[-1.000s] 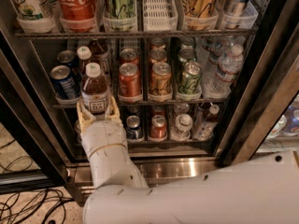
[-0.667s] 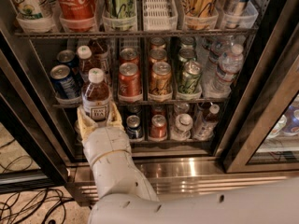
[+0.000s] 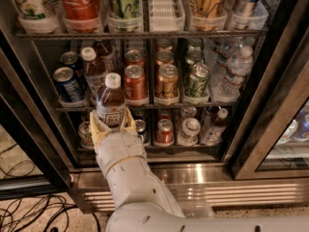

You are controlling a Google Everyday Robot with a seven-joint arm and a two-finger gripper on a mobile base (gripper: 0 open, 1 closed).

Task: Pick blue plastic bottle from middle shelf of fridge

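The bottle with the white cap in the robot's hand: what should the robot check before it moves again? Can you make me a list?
1. Grip: the gripper, in front of the middle shelf, presses both sides of the blue plastic bottle low down. Ok.
2. Bottle standing straight, white cap on. Ok.
3. Bottle fully out past the shelf's front edge. Cannot tell.
4. Neighbours not knocked: the blue can and the red can stand upright. Ok.
5. Bottle not bumping those cans. Cannot tell.
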